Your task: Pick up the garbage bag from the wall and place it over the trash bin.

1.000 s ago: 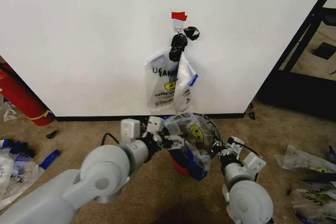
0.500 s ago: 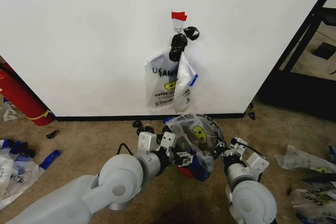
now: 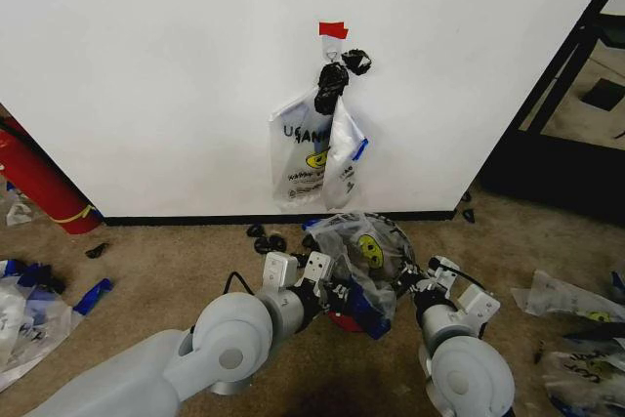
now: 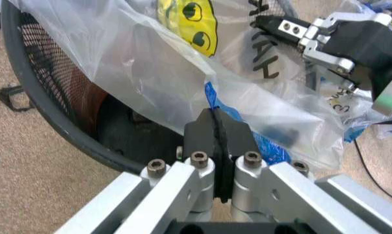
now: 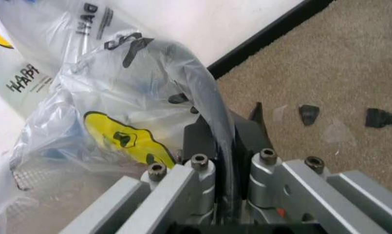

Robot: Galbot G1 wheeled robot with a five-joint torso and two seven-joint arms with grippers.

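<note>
My left tool (image 4: pixel 216 127) has slid rightward, pinching the garbage bag (image 3: pixel 363 251) edge over the trash bin (image 4: pixel 46 112). My right tool (image 5: pixel 225 139) pinches the opposite edge, so the bag looks nearly spread.

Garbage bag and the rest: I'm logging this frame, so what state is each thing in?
Garbage bag: draped over the bin's mouth, pinched on both sides.
Trash bin: upright on the carpet, rim partly covered by the bag.
Left gripper: shut on the bag's blue edge.
Right gripper: shut on the bag's edge.
Second bag: hanging on the wall from the hook.
</note>
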